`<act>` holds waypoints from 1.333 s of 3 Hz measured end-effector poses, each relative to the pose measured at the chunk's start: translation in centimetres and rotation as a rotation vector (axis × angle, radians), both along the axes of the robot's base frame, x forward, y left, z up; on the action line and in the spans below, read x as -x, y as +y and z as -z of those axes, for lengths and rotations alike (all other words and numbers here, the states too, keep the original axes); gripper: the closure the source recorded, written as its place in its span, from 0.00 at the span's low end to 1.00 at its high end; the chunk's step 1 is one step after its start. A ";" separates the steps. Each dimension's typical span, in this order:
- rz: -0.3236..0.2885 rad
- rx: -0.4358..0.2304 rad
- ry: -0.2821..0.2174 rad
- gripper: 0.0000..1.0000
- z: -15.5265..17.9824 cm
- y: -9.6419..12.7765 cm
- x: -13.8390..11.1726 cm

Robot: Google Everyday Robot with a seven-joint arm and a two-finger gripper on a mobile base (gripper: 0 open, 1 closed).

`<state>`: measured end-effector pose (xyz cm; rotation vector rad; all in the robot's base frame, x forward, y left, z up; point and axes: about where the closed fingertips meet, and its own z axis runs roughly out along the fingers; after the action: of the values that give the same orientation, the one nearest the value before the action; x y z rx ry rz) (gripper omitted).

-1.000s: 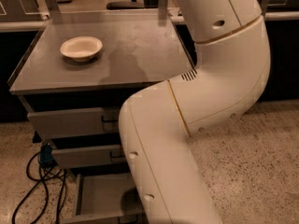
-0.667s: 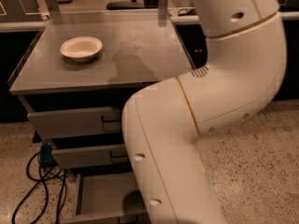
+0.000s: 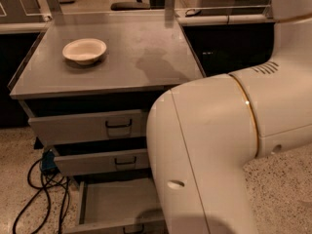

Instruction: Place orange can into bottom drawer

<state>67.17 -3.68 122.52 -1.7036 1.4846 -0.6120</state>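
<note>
Cabinet with three grey drawers, seen from above. The bottom drawer (image 3: 117,203) stands pulled out, its shallow tray exposed along the left wall and floor so that something can be lowered in from above; the two upper drawers (image 3: 92,126) are pushed in nearly flush. The robot's white arm (image 3: 219,145) folds down across the cabinet's right front corner and covers the tray's right part. The gripper lies out of sight beyond the arm, so its state cannot be told. The orange can is likewise not visible, probably behind the arm. A white bowl (image 3: 84,50) rests on the left side of the cabinet top (image 3: 141,67), about midway back.
</note>
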 end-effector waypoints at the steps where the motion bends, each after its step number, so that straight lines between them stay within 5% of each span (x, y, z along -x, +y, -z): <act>1: -0.044 -0.089 0.118 1.00 2.0 0.1 1.1; 2: -0.045 -0.147 0.296 1.00 6.0 -2.8 2.7; 3: 0.001 -0.154 0.292 1.00 6.2 -7.5 3.5; 4: -0.001 -0.165 0.284 1.00 6.2 -7.2 3.0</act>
<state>64.22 -10.88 116.29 -1.7126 1.6803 -0.2441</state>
